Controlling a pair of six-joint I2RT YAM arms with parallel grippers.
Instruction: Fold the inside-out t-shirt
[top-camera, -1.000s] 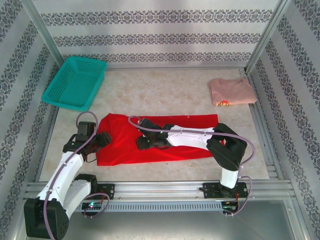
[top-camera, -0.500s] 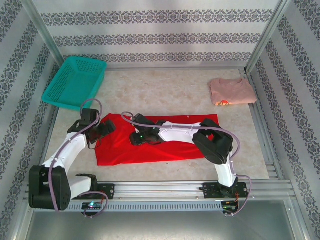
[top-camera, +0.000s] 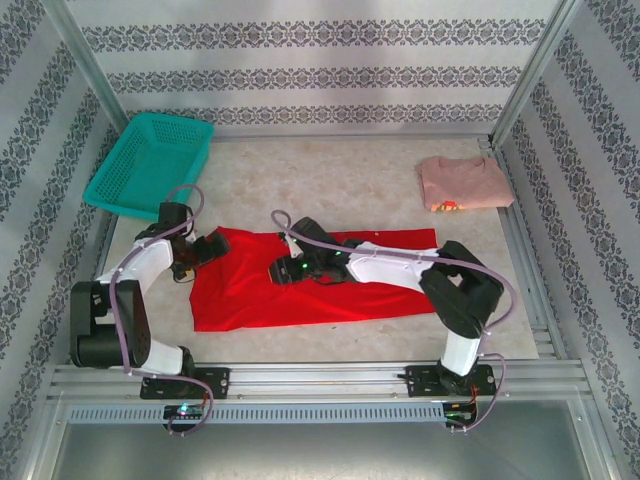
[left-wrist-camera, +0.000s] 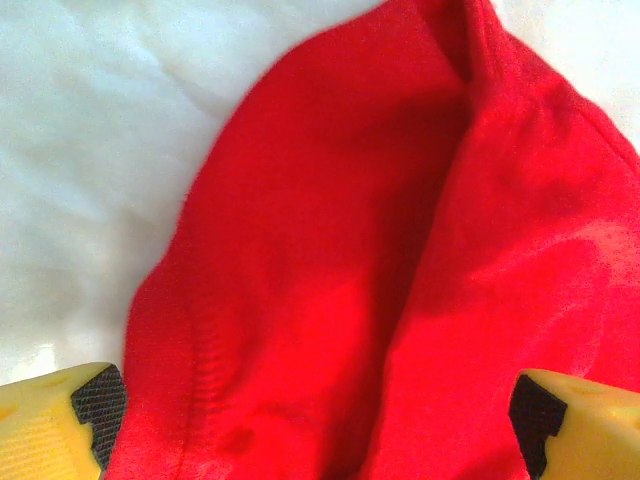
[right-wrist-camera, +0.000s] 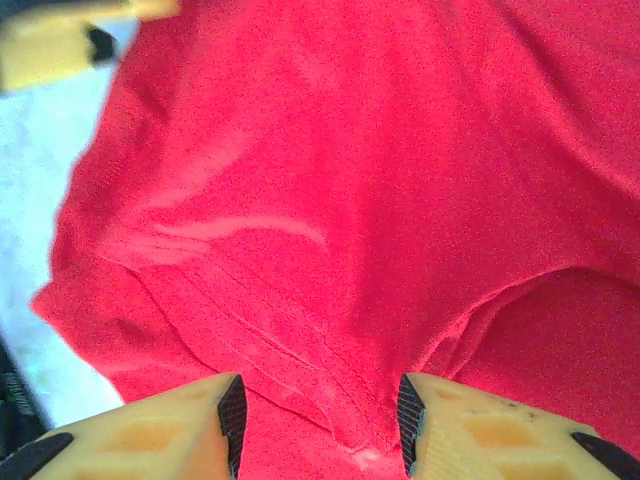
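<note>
While the inside-out t-shirt lay spread flat and red on the table, both arms bent over its left half. The right arm stood up at the shirt's right end, elbow folded high, and ran its white forearm leftward above the shirt's far half. The right gripper pointed down onto the cloth left of the shirt's middle. In the right wrist view that gripper had its jaws partway apart astride a pucker of red cloth, with creases drawing in toward one pad; whether it pinched the pucker could not be told.

The left arm was doubled back on itself beside the shirt's left edge, its forearm slanting to the shirt's far left corner. There the left gripper hung with jaws spread wide; in the left wrist view they straddled a rounded lobe of the shirt and clasped nothing.

Beyond the shirt's far left corner sat a teal basket. Beyond its far right corner lay a folded pale pink shirt.
</note>
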